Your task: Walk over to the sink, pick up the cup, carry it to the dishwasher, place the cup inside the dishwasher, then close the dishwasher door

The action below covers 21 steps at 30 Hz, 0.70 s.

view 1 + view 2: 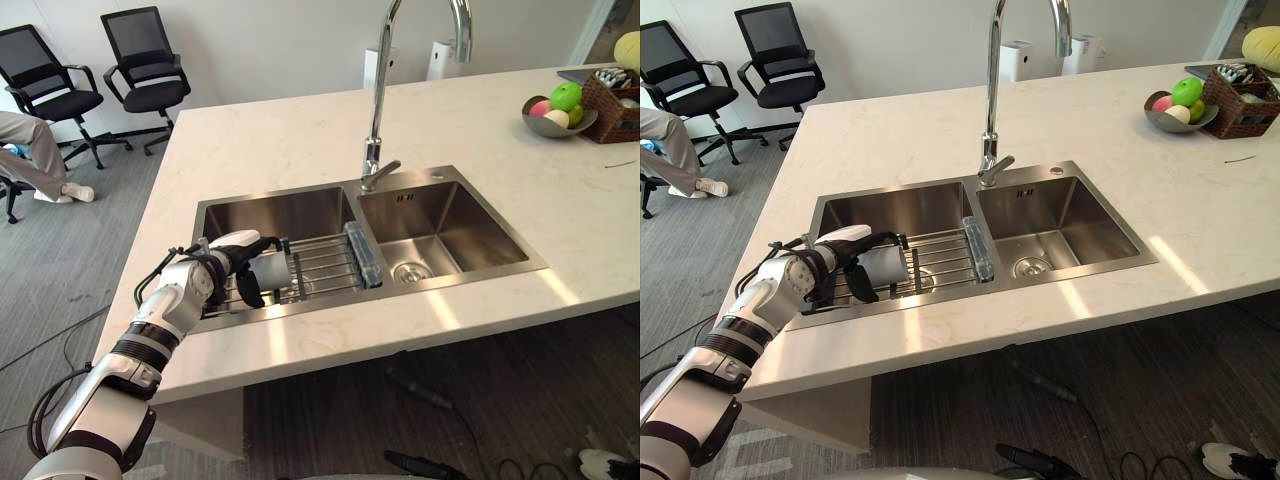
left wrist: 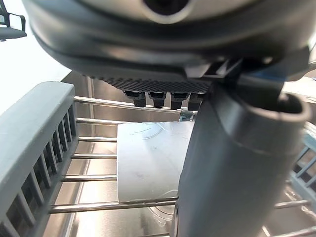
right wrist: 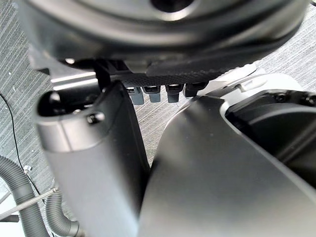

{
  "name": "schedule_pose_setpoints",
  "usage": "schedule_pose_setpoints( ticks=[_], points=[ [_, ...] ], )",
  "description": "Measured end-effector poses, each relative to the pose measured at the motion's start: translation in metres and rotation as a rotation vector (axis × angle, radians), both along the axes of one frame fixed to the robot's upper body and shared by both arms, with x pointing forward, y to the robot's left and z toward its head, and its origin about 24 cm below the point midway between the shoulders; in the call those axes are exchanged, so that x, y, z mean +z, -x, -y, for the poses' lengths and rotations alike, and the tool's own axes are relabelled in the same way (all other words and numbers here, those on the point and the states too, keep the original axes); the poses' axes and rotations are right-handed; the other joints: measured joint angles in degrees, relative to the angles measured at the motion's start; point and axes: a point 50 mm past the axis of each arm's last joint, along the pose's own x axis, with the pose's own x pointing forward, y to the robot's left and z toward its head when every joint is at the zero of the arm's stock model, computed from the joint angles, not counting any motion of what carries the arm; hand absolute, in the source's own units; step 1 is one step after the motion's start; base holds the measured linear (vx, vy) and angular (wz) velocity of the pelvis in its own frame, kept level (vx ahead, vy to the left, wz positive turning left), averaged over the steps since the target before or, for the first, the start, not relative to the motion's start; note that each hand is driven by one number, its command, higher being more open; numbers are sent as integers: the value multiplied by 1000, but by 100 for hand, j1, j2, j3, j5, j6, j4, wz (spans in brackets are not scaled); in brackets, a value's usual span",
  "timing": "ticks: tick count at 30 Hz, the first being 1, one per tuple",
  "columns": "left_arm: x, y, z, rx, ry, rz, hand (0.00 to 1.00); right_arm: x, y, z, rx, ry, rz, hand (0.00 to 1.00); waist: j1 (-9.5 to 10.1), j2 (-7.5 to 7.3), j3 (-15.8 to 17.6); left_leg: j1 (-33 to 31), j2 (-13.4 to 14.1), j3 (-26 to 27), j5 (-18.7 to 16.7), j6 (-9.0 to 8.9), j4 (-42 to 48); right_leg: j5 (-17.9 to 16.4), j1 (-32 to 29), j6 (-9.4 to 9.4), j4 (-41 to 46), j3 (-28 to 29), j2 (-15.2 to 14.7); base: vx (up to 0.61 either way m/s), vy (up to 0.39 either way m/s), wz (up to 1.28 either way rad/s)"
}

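Cup [image 1: 274,270] lies sideways on rack [image 1: 325,262], 7 o'clock of tap [image 1: 378,100]; left hand [image 1: 228,262] is open round it side-on, apparently for lifting.

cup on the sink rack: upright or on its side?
On its side: the cup lies flat across the rack in the sink's left basin, with the left hand open round it.
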Motion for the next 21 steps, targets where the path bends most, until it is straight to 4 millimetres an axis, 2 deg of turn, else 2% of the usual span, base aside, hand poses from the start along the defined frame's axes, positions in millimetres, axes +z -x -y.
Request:
schedule_pose_setpoints(
  ticks=[10,21],
  points=[
    [5,1,3,2,36,43,100,0,1,0,-3,0,-2,100,68,4,10,-11,1,-26,-3,-3,0,1,11,3,3,-24,0,0,0,0],
    [28,1,9,0,85,209,100,0,2,0,-4,1,-3,100,119,0,24,-15,1,-46,-3,-3,0,-2,20,7,3,-43,-2,0,0,0]
  ],
)
